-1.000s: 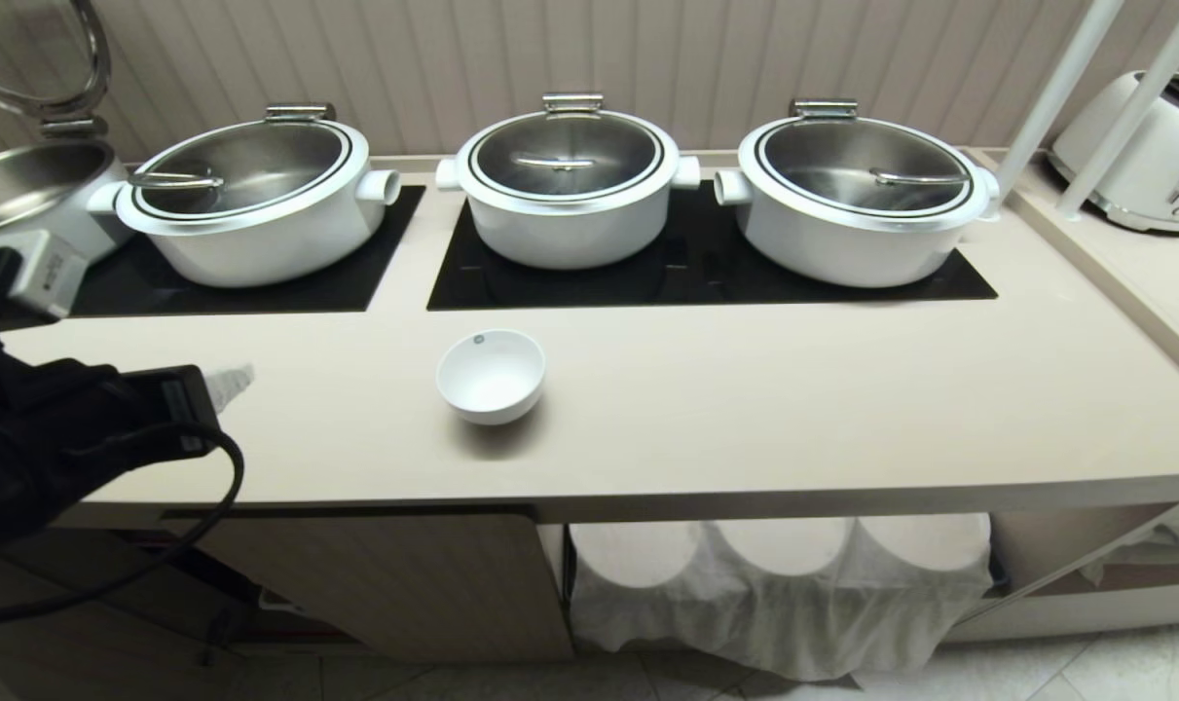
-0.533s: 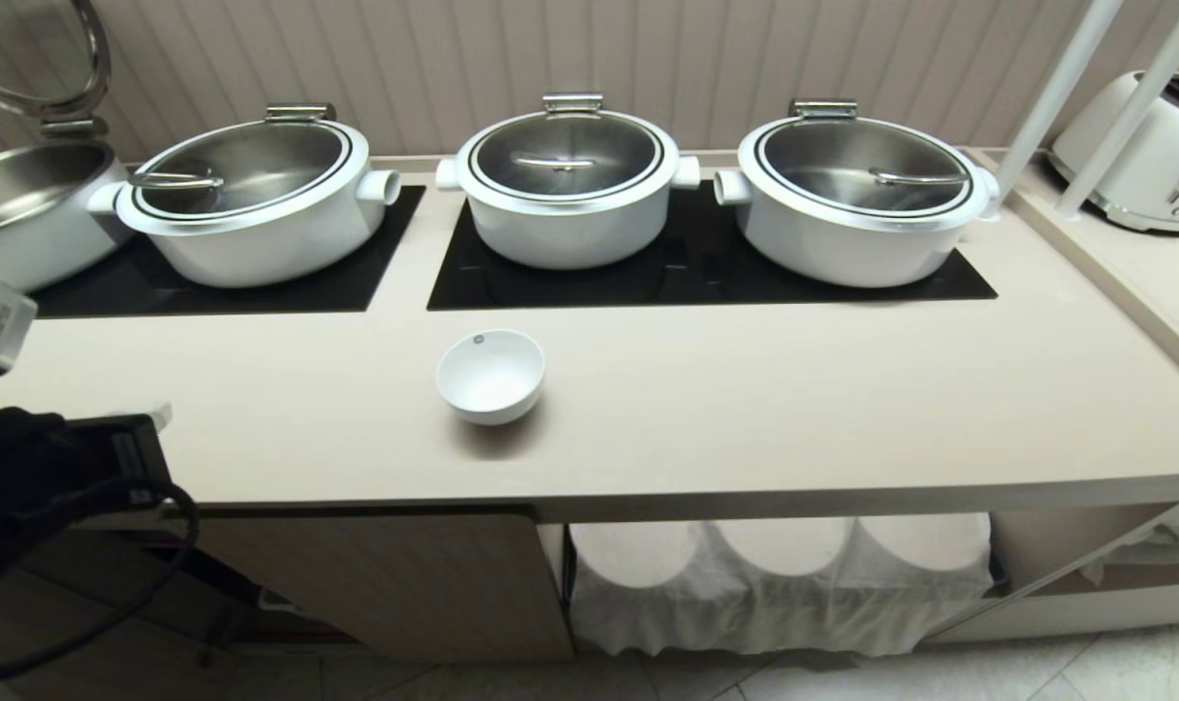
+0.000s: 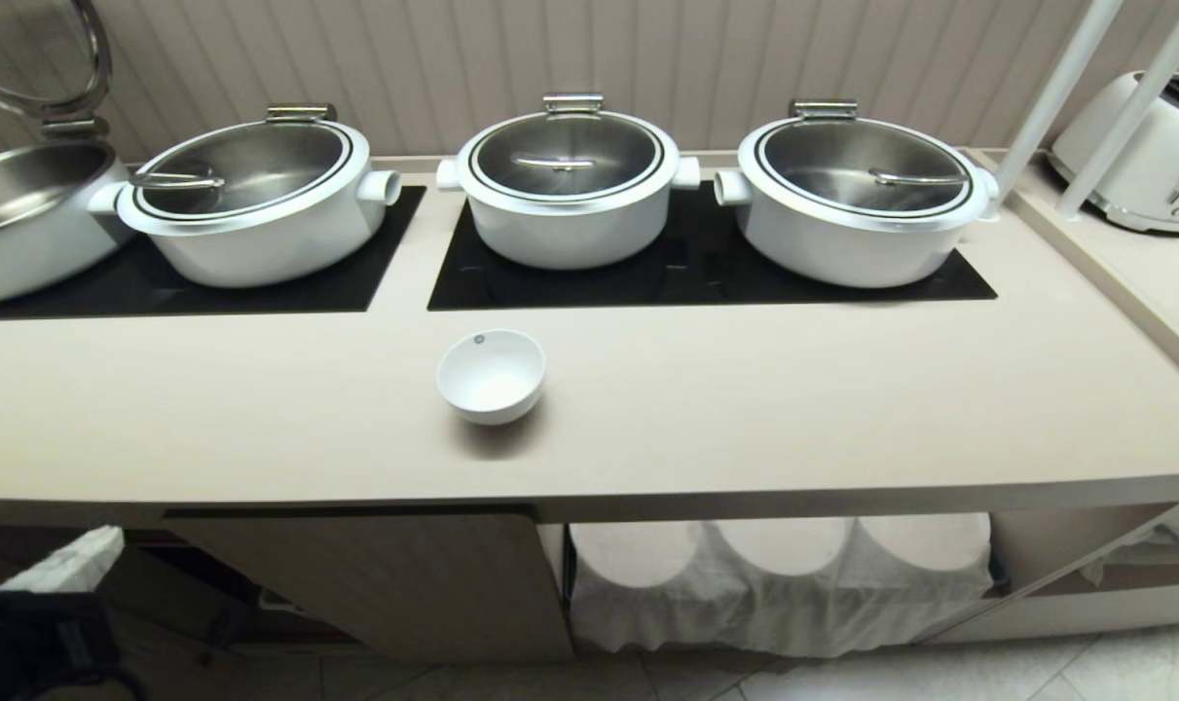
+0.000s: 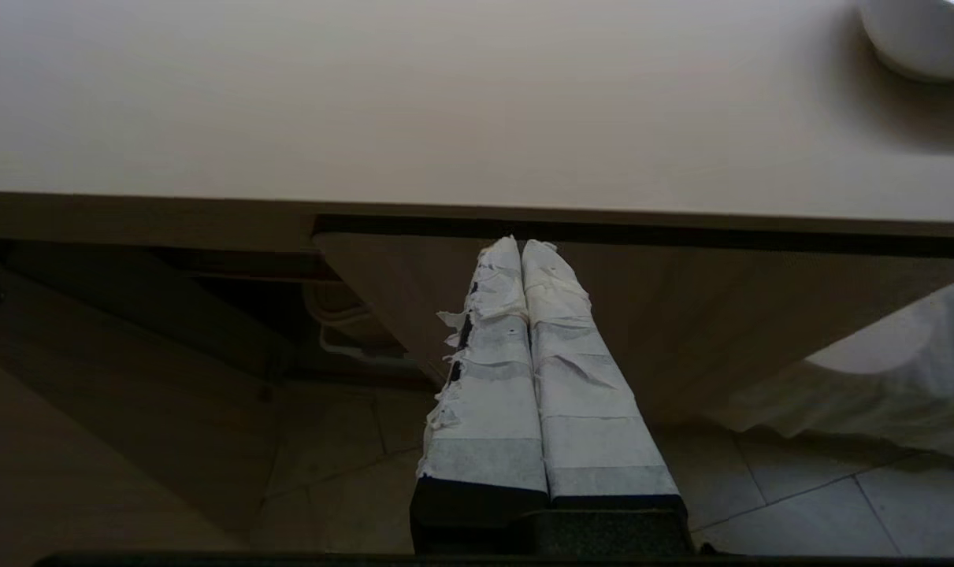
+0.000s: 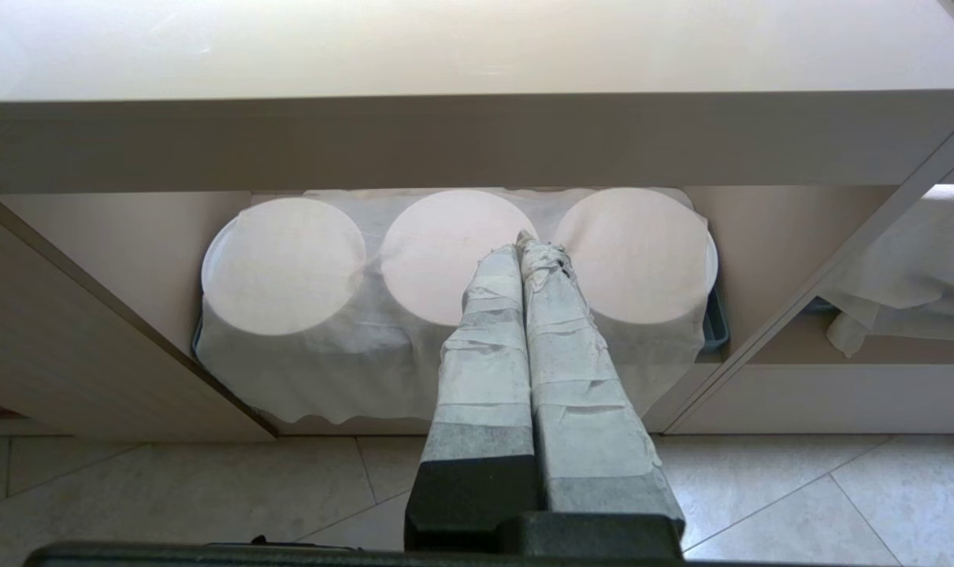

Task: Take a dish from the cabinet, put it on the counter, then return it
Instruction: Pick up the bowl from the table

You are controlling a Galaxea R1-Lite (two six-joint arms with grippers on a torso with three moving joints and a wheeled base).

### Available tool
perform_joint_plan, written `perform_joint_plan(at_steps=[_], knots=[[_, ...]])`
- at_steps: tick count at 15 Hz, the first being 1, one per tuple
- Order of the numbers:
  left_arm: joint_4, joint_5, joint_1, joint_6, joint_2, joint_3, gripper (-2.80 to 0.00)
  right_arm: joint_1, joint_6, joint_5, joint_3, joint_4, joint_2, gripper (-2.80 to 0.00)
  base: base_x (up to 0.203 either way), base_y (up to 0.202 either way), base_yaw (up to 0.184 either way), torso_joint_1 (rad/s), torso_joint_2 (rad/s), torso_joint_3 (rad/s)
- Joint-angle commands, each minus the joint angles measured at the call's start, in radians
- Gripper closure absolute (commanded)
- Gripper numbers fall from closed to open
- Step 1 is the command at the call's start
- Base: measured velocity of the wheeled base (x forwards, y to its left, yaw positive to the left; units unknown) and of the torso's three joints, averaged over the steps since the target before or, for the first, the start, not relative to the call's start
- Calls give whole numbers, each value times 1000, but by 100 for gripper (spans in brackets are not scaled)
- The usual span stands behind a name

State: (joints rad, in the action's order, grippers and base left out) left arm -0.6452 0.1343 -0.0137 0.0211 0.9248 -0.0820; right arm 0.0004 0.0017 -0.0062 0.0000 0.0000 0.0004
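Left hand (image 4: 521, 246) closed, seemingly well below dish (image 3: 491, 375).

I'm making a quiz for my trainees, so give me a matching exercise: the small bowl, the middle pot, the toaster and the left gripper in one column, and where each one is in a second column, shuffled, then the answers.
Things:
1. small bowl
2. middle pot
3. toaster
4. left gripper

Places:
A. on a black hob panel
B. below the counter edge, by the cabinet door
C. on the side counter at far right
D. on the bare counter in front of the hob panels

Pairs: 1-D, 2-A, 3-C, 4-B
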Motion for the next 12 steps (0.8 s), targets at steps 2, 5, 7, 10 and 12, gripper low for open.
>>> perform_joint_plan(at_steps=[2,5,7,10,12], knots=[[58,-134,-98,1,-244,73,0,0,0,0,0,0,0,0,0,0,0,0,0,0],[264,-171,-134,30,-456,80,0,0,0,0,0,0,0,0,0,0,0,0,0,0],[393,-156,-111,61,-571,81,0,0,0,0,0,0,0,0,0,0,0,0,0,0],[534,-73,4,75,-687,82,0,0,0,0,0,0,0,0,0,0,0,0,0,0],[585,-111,11,87,-788,82,0,0,0,0,0,0,0,0,0,0,0,0,0,0]])
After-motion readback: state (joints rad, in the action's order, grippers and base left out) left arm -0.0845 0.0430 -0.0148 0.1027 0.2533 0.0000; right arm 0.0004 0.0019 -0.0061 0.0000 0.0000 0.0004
